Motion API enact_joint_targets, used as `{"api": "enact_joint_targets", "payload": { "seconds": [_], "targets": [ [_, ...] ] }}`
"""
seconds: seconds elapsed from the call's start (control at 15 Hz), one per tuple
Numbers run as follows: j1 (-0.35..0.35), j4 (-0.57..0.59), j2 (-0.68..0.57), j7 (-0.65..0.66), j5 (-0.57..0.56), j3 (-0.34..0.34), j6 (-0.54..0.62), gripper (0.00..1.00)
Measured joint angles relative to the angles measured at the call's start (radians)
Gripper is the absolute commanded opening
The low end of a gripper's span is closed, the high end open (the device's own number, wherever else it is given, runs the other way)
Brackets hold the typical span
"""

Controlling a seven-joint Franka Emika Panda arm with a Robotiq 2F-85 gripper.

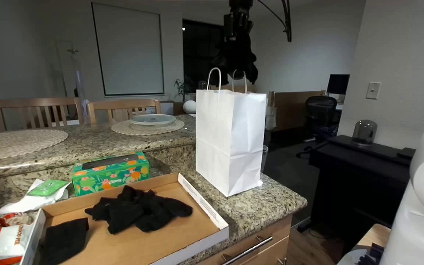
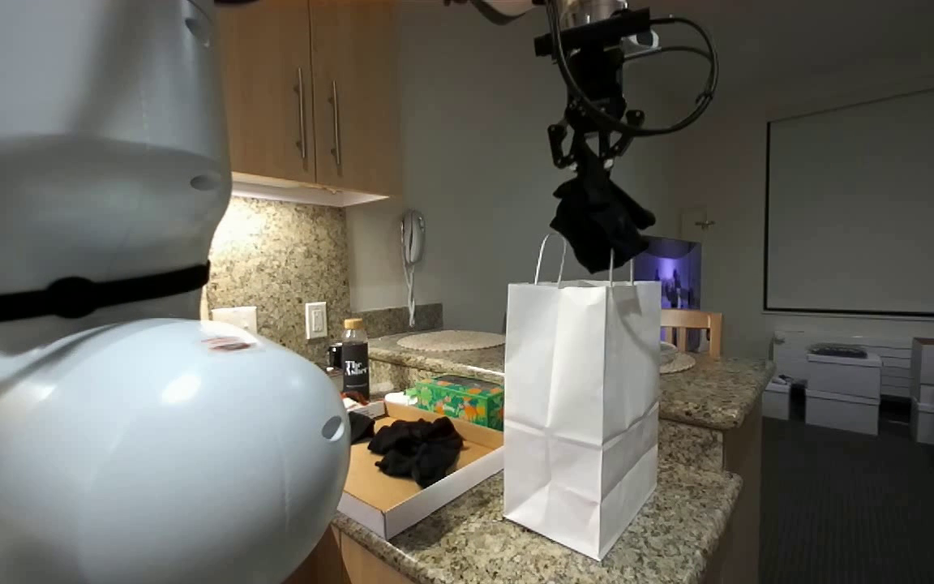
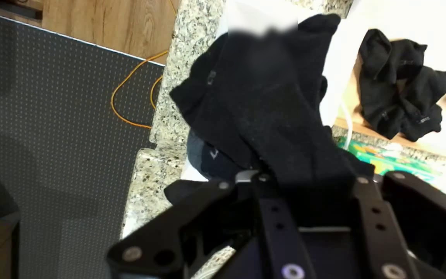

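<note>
Black cloth [image 2: 599, 223] is clamped in the gripper [image 2: 593, 165] right over the bag [image 2: 552, 389], so any swing could snag a handle [image 1: 215, 69] imo.

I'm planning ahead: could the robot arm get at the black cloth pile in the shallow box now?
Probably not: the gripper is shut on other black cloth above the white paper bag. Otherwise the way looks free, since the pile lies uncovered in the open-topped box.
</note>
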State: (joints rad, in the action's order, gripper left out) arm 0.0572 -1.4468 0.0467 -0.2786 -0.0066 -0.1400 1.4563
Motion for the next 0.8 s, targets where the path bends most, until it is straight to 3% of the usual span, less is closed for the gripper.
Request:
{"api": "enact_joint_targets", "payload": {
  "seconds": [0.4, 0.8],
  "targets": [
    [-0.004, 0.012, 0.004, -0.040, 0.000, 0.049, 0.000, 0.10],
    [-0.001, 0.071, 0.068, -0.040, 0.000, 0.053, 0.001, 0.10]
  ]
}}
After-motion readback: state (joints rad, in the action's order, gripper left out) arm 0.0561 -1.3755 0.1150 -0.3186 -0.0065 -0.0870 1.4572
